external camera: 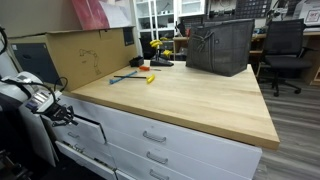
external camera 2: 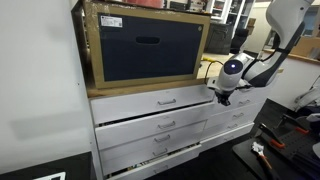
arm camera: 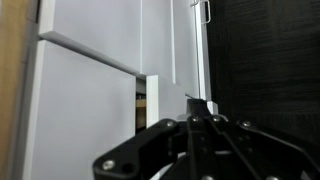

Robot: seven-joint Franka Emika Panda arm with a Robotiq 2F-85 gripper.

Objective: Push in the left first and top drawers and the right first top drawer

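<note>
Under the wooden countertop (external camera: 190,100) runs a bank of white drawers whose flat fronts face out into the room. Each front is long from side to side, and its silver bar handle lies level along that same line. The wide top drawer (external camera 2: 140,104) sits just below the worktop edge with its handle (external camera 2: 166,101) at the centre, and it also shows in an exterior view (external camera: 185,133). Two wide drawers below it (external camera 2: 150,128) stand out a little from the cabinet face. The narrow drawers (external camera 2: 240,108) lie beside the wide ones at the robot's end of the cabinet, stacked one above another. In an exterior view the top one (external camera: 88,127) seems to stand slightly proud.

The gripper (external camera 2: 222,96) is at top-row height, close to the seam between the wide top drawer and the narrow drawers. Whether it touches a front cannot be told. In the wrist view its fingers (arm camera: 200,108) are pressed together and hold nothing. Beyond them one white front juts past its neighbour, with a narrow gap (arm camera: 142,100) between.

A cardboard box (external camera 2: 92,50) and a grey bag (external camera: 220,45) stand on the countertop.
</note>
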